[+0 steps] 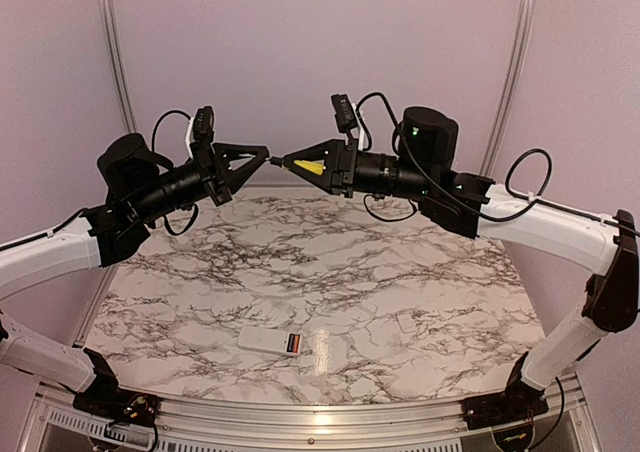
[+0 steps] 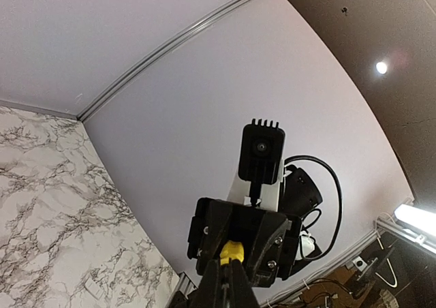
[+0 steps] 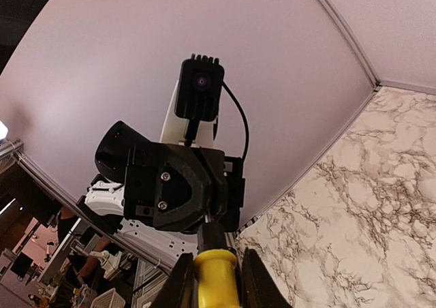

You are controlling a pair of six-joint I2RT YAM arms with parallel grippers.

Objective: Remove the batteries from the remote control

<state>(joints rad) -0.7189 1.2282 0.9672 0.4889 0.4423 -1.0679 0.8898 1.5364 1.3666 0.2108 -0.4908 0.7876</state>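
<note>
Screwdriver (image 1: 312, 167) held aloft between both arms, judged mid-handover: yellow handle clasped by right gripper (image 1: 287, 160), black tip pinched by fully closed left gripper (image 1: 264, 156). Batteries (image 1: 292, 344) seen seated in remote control (image 1: 265, 340), lying near front edge of marble table (image 1: 450, 272).

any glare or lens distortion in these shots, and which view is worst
Left wrist: a ceiling lamp flares at upper right and the wall rail bows strongly, the worst. Right wrist: same fisheye bend, the screwdriver cropped at the bottom edge. Top external: even light, table edges slightly curved.
</note>
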